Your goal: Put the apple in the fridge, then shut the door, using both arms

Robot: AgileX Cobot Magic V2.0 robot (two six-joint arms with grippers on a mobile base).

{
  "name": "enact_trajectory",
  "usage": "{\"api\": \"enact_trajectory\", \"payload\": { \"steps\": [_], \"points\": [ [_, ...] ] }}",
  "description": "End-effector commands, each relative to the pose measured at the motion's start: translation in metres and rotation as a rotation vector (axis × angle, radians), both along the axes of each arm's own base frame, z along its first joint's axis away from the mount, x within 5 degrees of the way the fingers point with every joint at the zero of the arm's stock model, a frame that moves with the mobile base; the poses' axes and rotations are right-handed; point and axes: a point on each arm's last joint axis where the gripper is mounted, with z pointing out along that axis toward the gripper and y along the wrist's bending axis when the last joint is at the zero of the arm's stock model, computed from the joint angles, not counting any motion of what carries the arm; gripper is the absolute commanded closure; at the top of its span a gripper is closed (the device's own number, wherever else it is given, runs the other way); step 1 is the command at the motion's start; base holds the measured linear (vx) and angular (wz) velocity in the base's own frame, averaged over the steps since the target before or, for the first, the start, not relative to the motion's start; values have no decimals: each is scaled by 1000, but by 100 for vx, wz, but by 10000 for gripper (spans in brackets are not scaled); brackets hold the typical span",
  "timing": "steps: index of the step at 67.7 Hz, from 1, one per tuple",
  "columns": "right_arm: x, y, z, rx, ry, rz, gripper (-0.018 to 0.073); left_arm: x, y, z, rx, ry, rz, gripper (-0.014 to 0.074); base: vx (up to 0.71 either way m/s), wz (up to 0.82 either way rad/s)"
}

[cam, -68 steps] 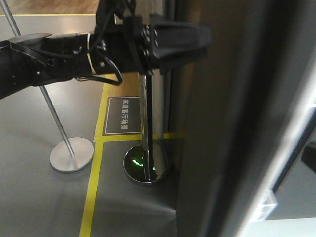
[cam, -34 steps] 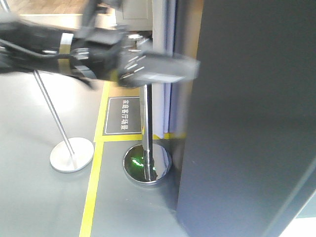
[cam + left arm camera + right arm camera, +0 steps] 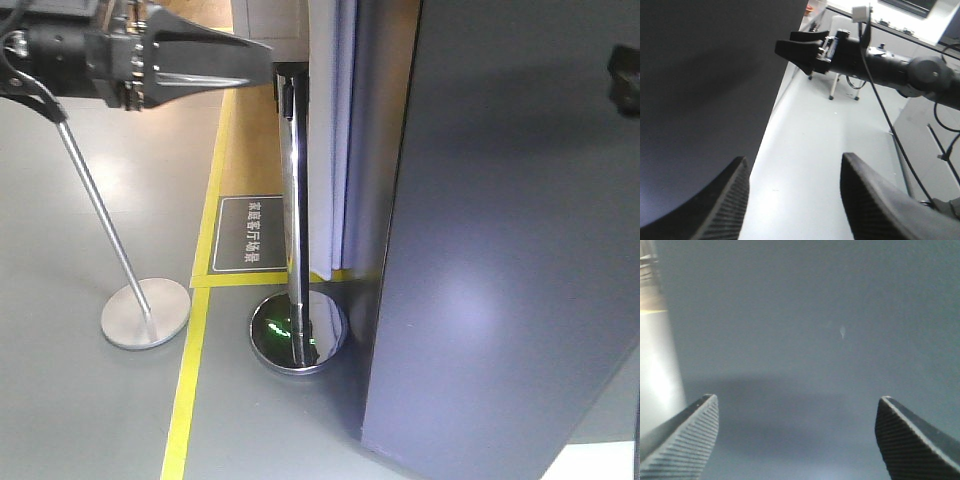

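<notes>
The apple is not in sight in any view. It is probably shut in behind the door (image 3: 500, 250), but that cannot be checked from here. The door fills the right of the front view as a tall, dark grey slab, with a pale strip showing along its left edge. Whether it is fully latched cannot be told.

The door looks stiff and smooth, with no handle or lip in view, so there is nothing to pinch, and fingers would likely slide on that glossy face. It should swing lightly on its hinge. It is best pushed flat-on, near the free edge rather than the hinge side (which edge that is I cannot make out).

The right gripper (image 3: 797, 399) faces the grey panel squarely, with its ribbed fingers (image 3: 685, 435) spread wide and nothing between them. It is close to the surface and a soft shadow lies on the panel. Actual contact cannot be confirmed.

The left gripper (image 3: 262, 62) hangs high at the far left, pointing right, beside a chrome post (image 3: 293, 200) and well apart from the door face. Its own camera shows the pads (image 3: 725, 200) parted and empty, with the door's dark face off to the left.
</notes>
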Motion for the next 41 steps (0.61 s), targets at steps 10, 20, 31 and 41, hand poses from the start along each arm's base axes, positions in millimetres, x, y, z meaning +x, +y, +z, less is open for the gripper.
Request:
{"api": "enact_trajectory", "payload": {
  "steps": [10, 20, 31, 41],
  "points": [
    [39, -14, 21, -8, -149, -115, -39, -5, 16, 16, 26, -71, 71, 266, 0, 0],
    [64, -19, 17, -12, -155, -143, -34, -2, 22, 17, 25, -73, 99, 274, 0, 0],
    [89, -28, 13, 20, -143, -160, -34, -1, 23, 17, 24, -74, 107, 274, 0, 0],
    [110, -35, 10, 25, -123, -154, -34, 0, 23, 16, 24, -73, 112, 274, 0, 0]
  ]
}}
